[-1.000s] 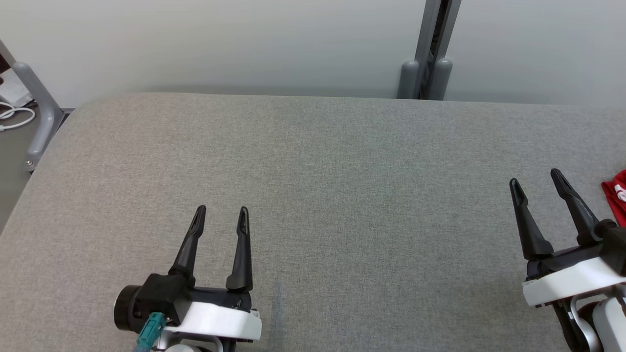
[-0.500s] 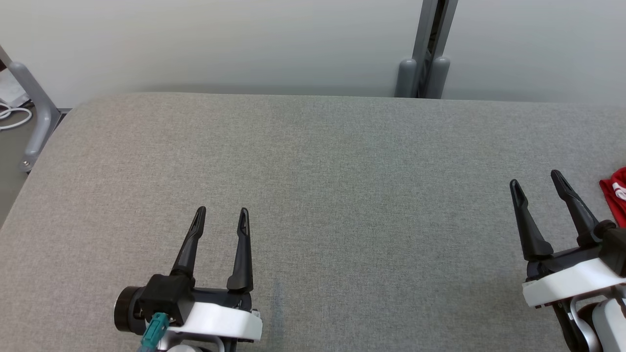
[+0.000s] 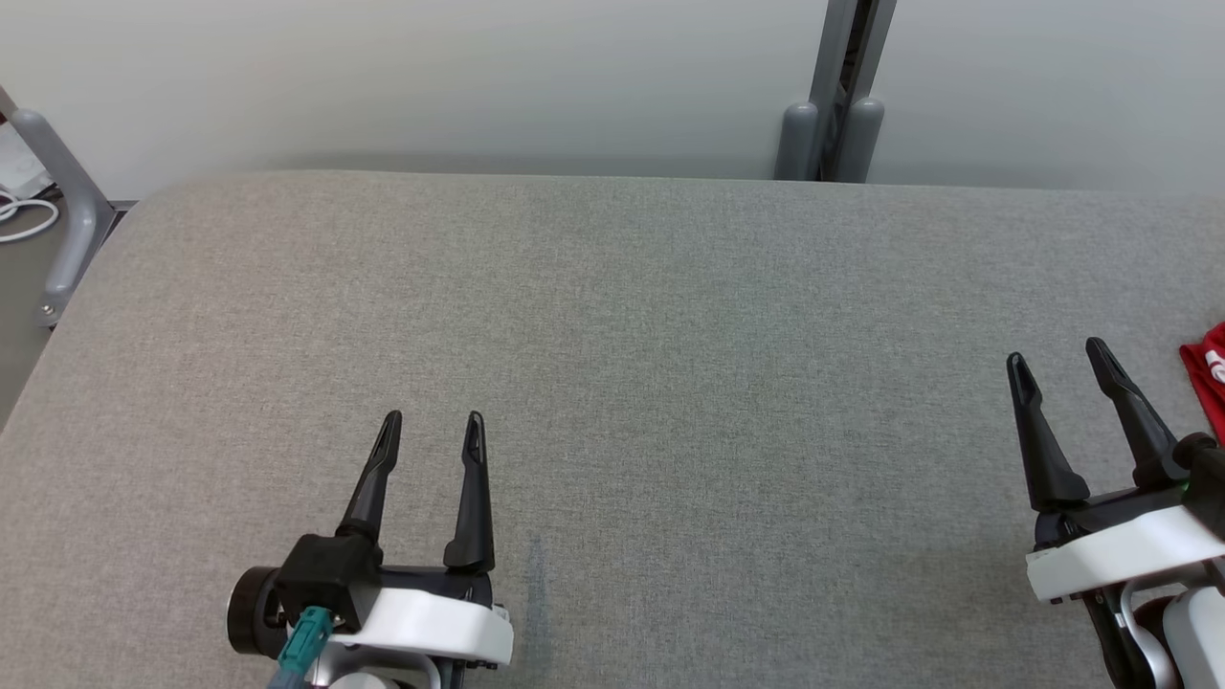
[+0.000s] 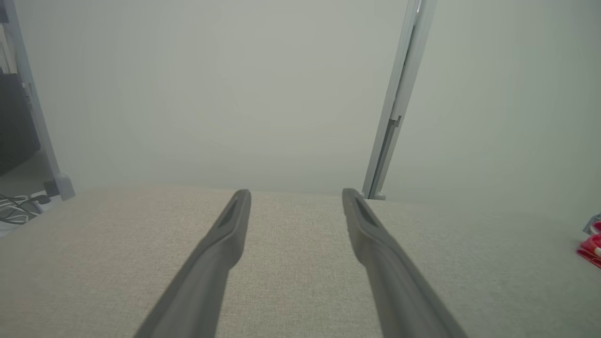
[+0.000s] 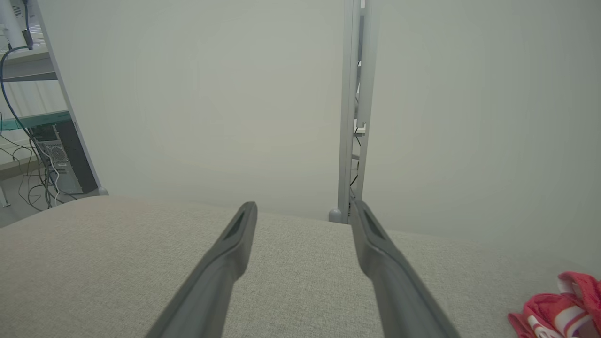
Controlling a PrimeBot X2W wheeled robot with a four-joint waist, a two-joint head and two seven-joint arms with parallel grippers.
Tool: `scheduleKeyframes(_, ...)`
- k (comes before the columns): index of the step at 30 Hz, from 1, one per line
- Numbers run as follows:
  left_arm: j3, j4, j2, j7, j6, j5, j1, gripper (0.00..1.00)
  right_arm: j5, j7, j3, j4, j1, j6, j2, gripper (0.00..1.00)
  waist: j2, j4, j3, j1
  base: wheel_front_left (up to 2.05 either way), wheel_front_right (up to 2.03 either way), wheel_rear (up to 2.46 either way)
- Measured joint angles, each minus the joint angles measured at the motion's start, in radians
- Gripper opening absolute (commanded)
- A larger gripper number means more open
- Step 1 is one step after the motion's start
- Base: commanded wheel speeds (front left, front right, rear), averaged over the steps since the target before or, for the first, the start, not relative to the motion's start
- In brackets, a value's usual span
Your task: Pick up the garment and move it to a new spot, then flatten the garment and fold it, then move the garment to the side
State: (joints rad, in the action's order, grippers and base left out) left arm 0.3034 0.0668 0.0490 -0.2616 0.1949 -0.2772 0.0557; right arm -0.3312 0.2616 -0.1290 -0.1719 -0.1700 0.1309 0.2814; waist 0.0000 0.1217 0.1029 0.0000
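At the far right edge of the head view, a red garment (image 3: 1210,381) with white markings lies on the grey fabric-covered table (image 3: 622,316). It is just beside the right gripper (image 3: 1055,352), on that gripper's outer side, and well apart from the left gripper (image 3: 433,419). The frame cuts it off, so its kind and full extent cannot be told. In the right wrist view it appears crumpled, with raised folds.

It is probably light, soft and limp, so it should sag from any hold and may drag a little on the cloth surface. A raised fold or an outer hem looks like the best place to pinch. A deep bite into the heap risks catching several layers.

Both grippers have their long dark fingers spread wide. They hold nothing and touch neither the garment nor each other.
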Motion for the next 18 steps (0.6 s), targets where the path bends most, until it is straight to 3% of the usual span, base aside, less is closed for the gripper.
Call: scheduleKeyframes(18,-0.034,0.012,0.0,0.0,-0.063,-0.105,0.004,1.0,-0.002,0.0,-0.007,-0.002,0.0,0.0,0.005,1.0,0.0,0.0,0.001,0.0,0.0,0.0,0.0)
